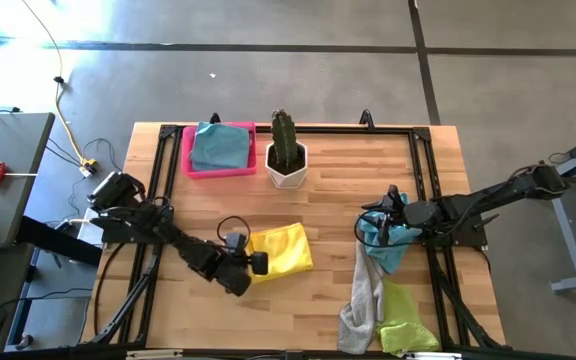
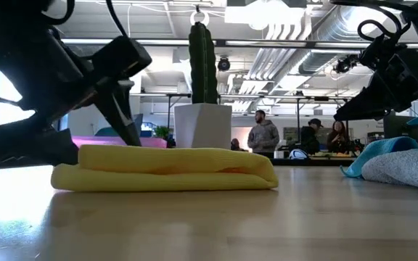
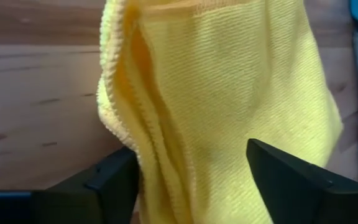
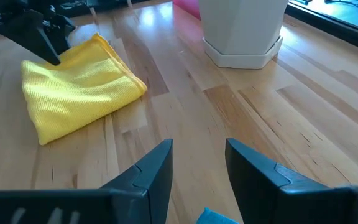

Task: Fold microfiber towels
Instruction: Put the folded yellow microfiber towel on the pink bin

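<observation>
Left of centre in the overhead frame, the left gripper [image 1: 255, 263] sits at the left edge of the folded yellow towel [image 1: 283, 250], its dark fingers [image 3: 114, 180] spread wide, one on each side of the cloth's edge without pinching it. At table height that towel lies flat as a neat, thick fold in the middle of the frame, on the wooden table [image 1: 328, 200]. Right of centre in the overhead frame, the right gripper [image 1: 393, 205] holds a light blue towel [image 1: 388, 240] raised between its fingers. Below it, toward the lower right, a grey towel [image 1: 363, 300] trails down beside a lime green towel [image 1: 403, 320], the three heaped loosely together. At upper centre-left a pink tray [image 1: 218, 168] holds another light blue towel [image 1: 218, 148], just beside a cactus [image 1: 286, 140] in a white pot [image 1: 286, 172]. Beyond the table, people [image 2: 264, 134] stand in the room.
</observation>
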Robot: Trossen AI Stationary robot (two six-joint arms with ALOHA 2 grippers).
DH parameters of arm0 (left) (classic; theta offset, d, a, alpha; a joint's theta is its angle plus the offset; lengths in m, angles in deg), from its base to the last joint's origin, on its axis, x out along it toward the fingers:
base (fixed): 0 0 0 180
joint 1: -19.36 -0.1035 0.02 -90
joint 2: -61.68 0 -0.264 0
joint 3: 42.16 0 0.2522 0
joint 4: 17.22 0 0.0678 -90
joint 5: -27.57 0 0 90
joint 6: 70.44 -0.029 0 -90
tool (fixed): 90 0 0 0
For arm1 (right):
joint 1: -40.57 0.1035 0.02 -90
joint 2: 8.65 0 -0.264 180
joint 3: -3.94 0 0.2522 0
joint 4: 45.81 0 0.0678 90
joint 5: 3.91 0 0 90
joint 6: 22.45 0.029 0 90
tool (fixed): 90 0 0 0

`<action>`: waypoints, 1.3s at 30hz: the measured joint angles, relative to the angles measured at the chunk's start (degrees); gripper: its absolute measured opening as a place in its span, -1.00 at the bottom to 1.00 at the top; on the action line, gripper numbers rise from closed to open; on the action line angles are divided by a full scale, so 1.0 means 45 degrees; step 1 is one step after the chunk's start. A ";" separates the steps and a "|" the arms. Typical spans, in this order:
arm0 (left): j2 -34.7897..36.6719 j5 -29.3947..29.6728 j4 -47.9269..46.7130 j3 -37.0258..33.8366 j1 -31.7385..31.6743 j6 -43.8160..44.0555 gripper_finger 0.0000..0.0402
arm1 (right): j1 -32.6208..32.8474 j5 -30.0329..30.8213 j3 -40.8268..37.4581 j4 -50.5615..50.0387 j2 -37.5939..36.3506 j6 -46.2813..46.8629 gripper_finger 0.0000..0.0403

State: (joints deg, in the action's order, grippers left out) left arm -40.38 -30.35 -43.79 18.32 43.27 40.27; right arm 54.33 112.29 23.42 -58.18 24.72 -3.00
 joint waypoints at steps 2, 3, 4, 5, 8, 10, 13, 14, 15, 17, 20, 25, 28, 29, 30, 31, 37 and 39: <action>-0.0005 -0.0155 -0.0085 -0.0005 -0.0083 -0.0311 0.21 | 0.0000 0.0000 0.0000 -0.0004 -0.0002 0.0000 -0.31; 0.0006 -0.0190 -0.0109 -0.0018 -0.0134 -0.0467 0.13 | 0.0000 -0.0001 0.0000 -0.0007 0.0002 0.0000 -0.31; 0.0015 -0.0261 -0.0130 -0.0029 -0.0192 -0.0660 0.04 | 0.0000 0.0000 0.0000 -0.0007 -0.0002 0.0000 -0.31; 0.0015 -0.0345 -0.0143 -0.0038 -0.0260 -0.0864 -0.06 | 0.0000 0.0000 0.0000 -0.0007 -0.0002 0.0000 -0.31; 0.0015 -0.0597 -0.0208 -0.0063 -0.0429 -0.1590 -0.37 | 0.0000 0.0000 0.0000 -0.0007 -0.0002 0.0000 -0.31; 0.0006 -0.0709 -0.0239 -0.0081 -0.0533 -0.2195 -0.58 | -0.0001 0.0000 0.0000 -0.0012 -0.0002 0.0000 -0.31; -0.0010 -0.0806 -0.0223 -0.0087 -0.0692 -0.3260 -0.88 | 0.0000 0.0000 0.0000 -0.0016 -0.0002 0.0000 -0.31; -0.0008 -0.0914 -0.0208 -0.0087 -0.0760 -0.3640 -0.94 | 0.0000 0.0000 0.0000 -0.0016 -0.0002 0.0000 -0.31; 0.0001 -0.1062 -0.0203 -0.0087 -0.0844 -0.4006 -0.96 | 0.0000 0.0000 0.0000 -0.0016 -0.0002 0.0000 -0.31; 0.0123 -0.1483 -0.0210 -0.0083 -0.1021 -0.4824 -0.93 | -0.0003 0.0000 0.0000 -0.0016 -0.0002 0.0000 -0.31; 0.0599 -0.1945 -0.0336 -0.0108 -0.1336 -0.6819 -0.95 | 0.0000 0.0003 0.0000 -0.0016 -0.0002 0.0000 -0.31; 0.2287 -0.2539 -0.1594 -0.0092 -0.2535 -1.1124 -0.98 | 0.0000 0.0003 0.0000 -0.0016 -0.0002 0.0000 -0.31; 0.3207 -0.2946 -0.2655 -0.0133 -0.3436 -1.3098 -0.98 | 0.0000 0.0003 0.0000 -0.0034 -0.0002 0.0000 -0.31; 0.3506 -0.2949 -0.2900 -0.0128 -0.3749 -1.3677 -0.99 | -0.0002 0.0005 0.0000 -0.0031 -0.0002 0.0000 -0.31; 0.3869 -0.2903 -0.3193 -0.0119 -0.4096 -1.4262 -0.99 | 0.0000 0.0005 0.0000 -0.0040 0.0007 0.0000 -0.31; 0.4186 -0.2860 -0.3393 -0.0112 -0.4432 -1.4866 -0.99 | 0.0000 0.0005 0.0000 -0.0114 -0.0001 0.0000 -0.31; 0.5557 -0.2554 -0.4297 -0.0086 -0.6676 -1.8568 -0.99 | 0.0000 0.0005 0.0005 -0.0351 0.0022 0.0000 -0.31; 0.5792 -0.2471 -0.4380 -0.0097 -0.7515 -1.9473 -0.99 | -0.0003 0.0010 0.0005 -0.0450 0.0007 0.0000 -0.31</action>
State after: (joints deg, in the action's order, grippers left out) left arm -14.32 -41.47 -63.50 17.88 9.45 -47.35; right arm 54.32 112.33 23.44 -60.20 24.75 -3.00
